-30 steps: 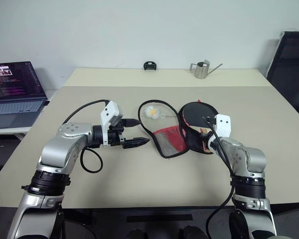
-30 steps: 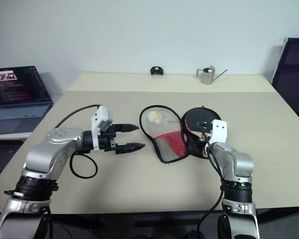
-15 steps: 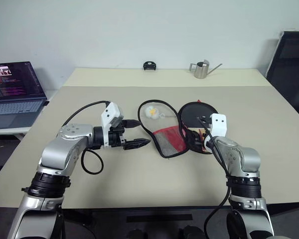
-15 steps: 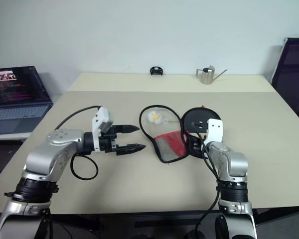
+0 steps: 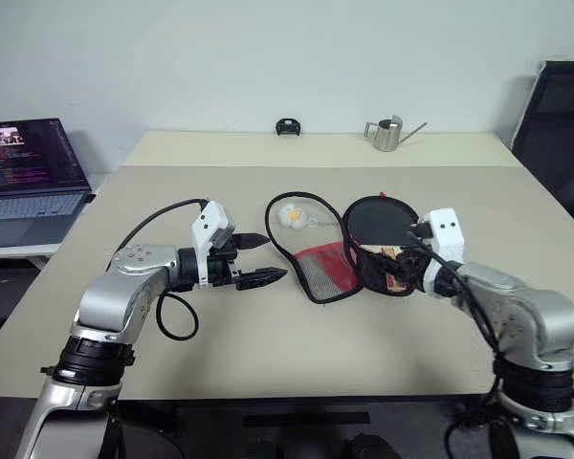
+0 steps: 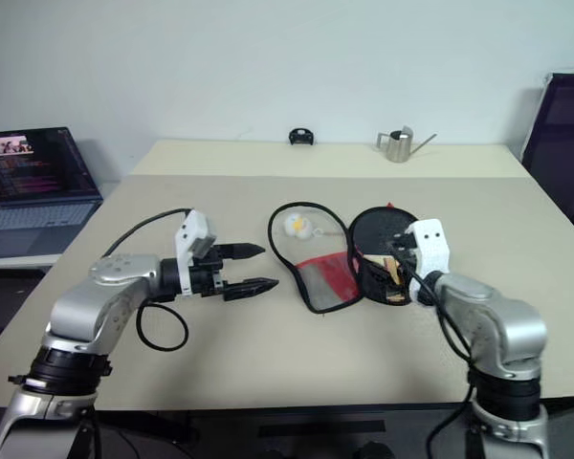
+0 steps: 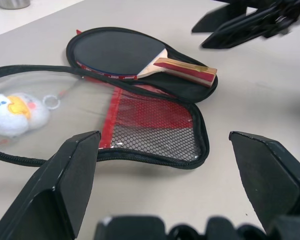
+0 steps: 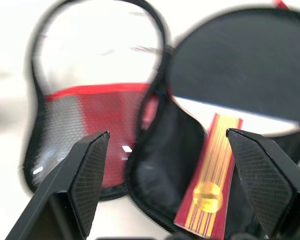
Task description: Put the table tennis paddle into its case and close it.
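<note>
Released and withdrawn, the right gripper (image 8: 165,165) hovers jaws apart, leaving the black-faced, wooden-handled paddle (image 7: 135,55) seated in the unzipped black fabric case (image 7: 190,90) for closing; left gripper (image 5: 255,258) also open.

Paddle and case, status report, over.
Both grippers open, left gripper and right gripper holding nothing. Paddle lies on the case's open half. Case unzipped, flap spread flat. Plush toy under the clear flap.
</note>
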`<action>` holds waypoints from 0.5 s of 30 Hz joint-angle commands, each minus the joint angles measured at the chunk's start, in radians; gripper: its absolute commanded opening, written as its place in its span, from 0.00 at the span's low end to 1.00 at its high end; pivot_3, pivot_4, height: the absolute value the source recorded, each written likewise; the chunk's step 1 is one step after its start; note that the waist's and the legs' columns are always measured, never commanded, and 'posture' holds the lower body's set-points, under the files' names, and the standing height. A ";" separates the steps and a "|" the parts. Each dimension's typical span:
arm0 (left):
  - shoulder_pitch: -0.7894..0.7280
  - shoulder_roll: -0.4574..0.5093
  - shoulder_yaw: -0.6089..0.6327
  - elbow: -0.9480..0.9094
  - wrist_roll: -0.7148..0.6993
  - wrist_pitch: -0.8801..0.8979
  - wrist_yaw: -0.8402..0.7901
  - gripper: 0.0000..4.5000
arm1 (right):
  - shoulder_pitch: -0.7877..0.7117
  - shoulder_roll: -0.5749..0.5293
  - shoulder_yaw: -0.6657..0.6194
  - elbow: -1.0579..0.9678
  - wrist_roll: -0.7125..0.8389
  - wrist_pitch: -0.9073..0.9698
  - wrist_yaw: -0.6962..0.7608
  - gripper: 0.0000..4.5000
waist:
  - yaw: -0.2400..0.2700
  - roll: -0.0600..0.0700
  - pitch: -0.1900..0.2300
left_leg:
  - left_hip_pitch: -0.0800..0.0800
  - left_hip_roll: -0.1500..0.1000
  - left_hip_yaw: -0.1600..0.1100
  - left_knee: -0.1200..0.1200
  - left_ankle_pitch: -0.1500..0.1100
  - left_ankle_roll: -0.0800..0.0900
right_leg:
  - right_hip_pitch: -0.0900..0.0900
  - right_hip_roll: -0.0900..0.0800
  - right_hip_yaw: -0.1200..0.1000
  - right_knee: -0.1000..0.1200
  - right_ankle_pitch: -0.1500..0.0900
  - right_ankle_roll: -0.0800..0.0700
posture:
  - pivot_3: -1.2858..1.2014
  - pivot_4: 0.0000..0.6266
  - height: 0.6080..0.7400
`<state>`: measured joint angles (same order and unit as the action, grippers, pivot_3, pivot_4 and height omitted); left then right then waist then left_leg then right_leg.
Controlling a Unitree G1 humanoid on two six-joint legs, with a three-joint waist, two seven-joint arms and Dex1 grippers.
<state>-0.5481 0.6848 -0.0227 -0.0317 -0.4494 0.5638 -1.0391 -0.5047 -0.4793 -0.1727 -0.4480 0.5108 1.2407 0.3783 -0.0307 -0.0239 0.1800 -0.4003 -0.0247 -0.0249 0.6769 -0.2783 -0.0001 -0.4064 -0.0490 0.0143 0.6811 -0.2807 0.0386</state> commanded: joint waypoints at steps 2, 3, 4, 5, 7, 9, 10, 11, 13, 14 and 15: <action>0.011 0.003 0.028 0.013 0.003 -0.016 0.011 1.00 | -0.012 -0.173 -0.039 0.010 0.038 -0.117 0.178 0.91 | 0.001 0.000 0.000 | 0.000 0.000 0.000 0.000 0.000 0.000 | 0.000 0.000 0.000 0.000 0.000 0.000 | 0.52 0.24 1.00; 0.015 0.003 0.028 0.017 0.006 -0.017 0.014 1.00 | -0.013 -0.210 -0.041 0.028 0.041 -0.137 0.210 0.91 | 0.000 0.000 0.000 | 0.000 0.000 0.000 0.000 0.000 0.000 | 0.001 0.000 0.000 0.000 0.000 0.000 | 0.52 0.24 1.00; 0.018 0.003 0.029 0.022 0.009 -0.018 0.016 1.00 | -0.014 -0.237 -0.043 0.044 0.043 -0.154 0.235 0.91 | 0.000 0.000 0.000 | 0.000 0.000 0.000 0.000 0.000 0.000 | 0.001 0.000 0.000 0.000 0.000 0.000 | 0.52 0.24 1.00; 0.021 0.004 0.029 0.029 0.013 -0.021 0.018 1.00 | -0.016 -0.259 -0.044 0.056 0.049 -0.164 0.258 0.91 | 0.000 0.000 0.000 | 0.000 0.000 0.000 0.000 0.000 0.000 | 0.001 0.000 0.000 0.000 0.000 0.000 | 0.52 0.24 1.00; 0.027 0.004 0.027 0.058 0.031 -0.033 0.030 1.00 | -0.019 -0.309 -0.048 0.085 0.063 -0.188 0.319 0.91 | 0.000 0.000 0.000 | 0.000 0.000 0.000 0.000 0.000 0.000 | 0.001 0.000 0.000 0.000 0.000 0.000 | 0.52 0.24 1.00; 0.029 0.003 0.025 0.086 0.048 -0.044 0.044 1.00 | -0.023 -0.346 -0.045 0.113 0.068 -0.213 0.363 0.91 | 0.000 0.000 0.000 | 0.000 0.000 0.000 0.000 0.000 0.000 | 0.001 0.000 0.000 0.000 0.000 0.000 | 0.52 0.24 1.00; 0.028 0.002 0.024 0.100 0.057 -0.052 0.048 1.00 | -0.027 -0.358 -0.044 0.124 0.074 -0.219 0.379 0.91 | 0.000 0.000 0.000 | 0.000 0.000 0.000 0.000 0.000 0.000 | 0.001 0.000 0.000 0.000 0.000 0.000 | 0.52 0.24 1.00; 0.026 -0.004 0.022 0.112 0.064 -0.057 0.057 1.00 | -0.028 -0.377 -0.041 0.133 0.080 -0.232 0.406 0.91 | 0.000 -0.001 0.000 | 0.000 0.000 0.000 0.000 0.000 0.000 | 0.001 0.000 0.000 0.000 0.000 0.000 | 0.52 0.24 1.00; 0.022 -0.017 0.018 0.135 0.078 -0.070 0.074 1.00 | -0.029 -0.407 -0.046 0.141 0.105 -0.246 0.463 0.91 | 0.002 -0.001 0.000 | 0.000 0.000 0.000 0.000 0.000 0.000 | 0.001 0.000 0.000 0.000 0.000 0.000 | 0.52 0.24 1.00; 0.022 -0.021 0.018 0.144 0.083 -0.076 0.078 1.00 | -0.029 -0.416 -0.047 0.141 0.114 -0.249 0.481 0.91 | 0.003 -0.001 0.000 | 0.000 0.000 0.000 0.000 0.000 0.000 | 0.001 0.000 0.000 0.000 0.000 0.000 | 0.52 0.24 1.00; 0.020 -0.025 0.016 0.157 0.092 -0.085 0.085 1.00 | -0.029 -0.425 -0.049 0.139 0.126 -0.250 0.499 0.91 | 0.003 -0.001 0.000 | 0.000 0.000 0.000 0.000 0.000 0.000 | 0.001 -0.001 0.000 0.000 0.000 0.000 | 0.52 0.24 1.00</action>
<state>-0.5166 0.6634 -0.0211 0.1272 -0.3692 0.5087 -0.9661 -0.5176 -0.8818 -0.1865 -0.2914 0.6091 1.0158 0.8400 -0.0276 -0.0245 0.1802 -0.4003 -0.0245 -0.0252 0.6771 -0.2784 0.0000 -0.4057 -0.0495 0.0142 0.6805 -0.2807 0.0386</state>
